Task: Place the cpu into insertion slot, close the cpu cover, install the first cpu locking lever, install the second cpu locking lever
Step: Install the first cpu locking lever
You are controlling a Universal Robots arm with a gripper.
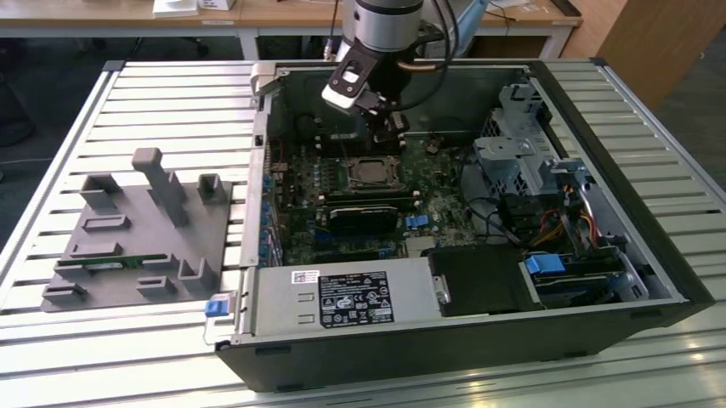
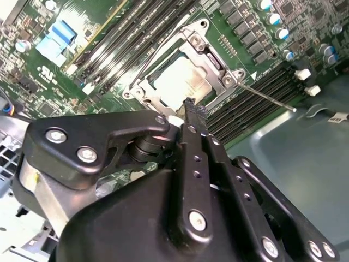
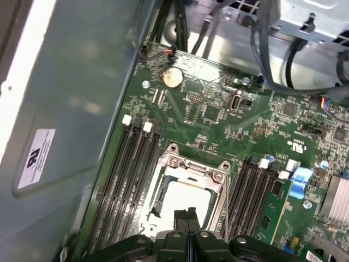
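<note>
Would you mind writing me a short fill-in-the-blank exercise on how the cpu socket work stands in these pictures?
1. The cpu sits in its socket, and the cpu cover is not open but ___.
2. The gripper holds nothing; its fingers are pressed ___.
3. The motherboard is ___ in colour.
4. The grey fixture stands at the exterior view's ___ of the computer case.

Missing words: closed; together; green; left.
</note>
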